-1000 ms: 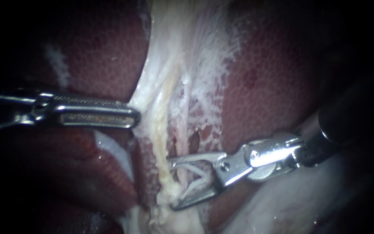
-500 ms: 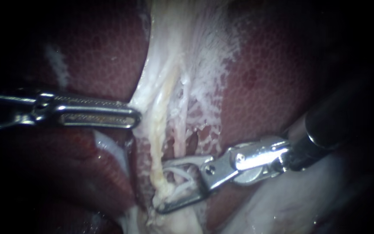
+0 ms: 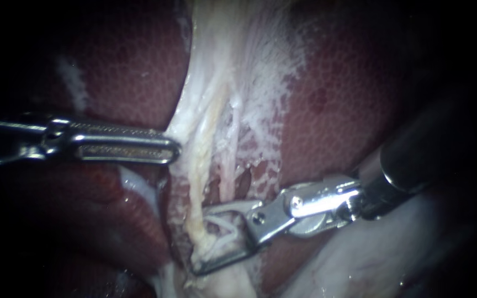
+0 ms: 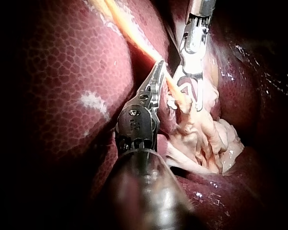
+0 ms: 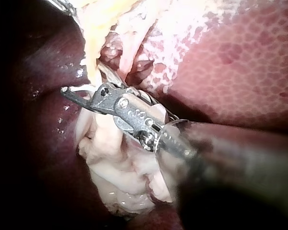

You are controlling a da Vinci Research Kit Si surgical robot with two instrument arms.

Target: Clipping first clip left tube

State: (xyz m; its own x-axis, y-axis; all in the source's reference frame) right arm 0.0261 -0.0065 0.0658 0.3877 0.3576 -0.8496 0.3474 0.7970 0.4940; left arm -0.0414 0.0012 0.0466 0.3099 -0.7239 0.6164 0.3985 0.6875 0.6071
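The left tube (image 3: 199, 190), a yellowish strand, runs down through pale tissue (image 3: 222, 66) over the dark red liver (image 3: 332, 110). My right instrument (image 3: 200, 241) comes in from the right; its jaws stand open on either side of the lower end of this tube and carry a white V-shaped clip (image 3: 223, 227). My left instrument (image 3: 173, 148) lies level from the left, jaws shut on the edge of the pale tissue beside the tube. In the left wrist view its jaws (image 4: 160, 67) pinch tissue next to the orange-yellow tube (image 4: 134, 40), with the clip-carrying right instrument (image 4: 191, 93) just beyond.
A thinner pinkish tube (image 3: 228, 168) runs just right of the left tube. Pale glistening tissue (image 3: 360, 265) bulges under the right instrument's shaft. In the right wrist view a lump of pale folded tissue (image 5: 120, 167) lies beside the right instrument (image 5: 79, 91).
My right instrument has slid left and a little down, bringing its open jaws and clip further across the left tube. The left instrument has held still.
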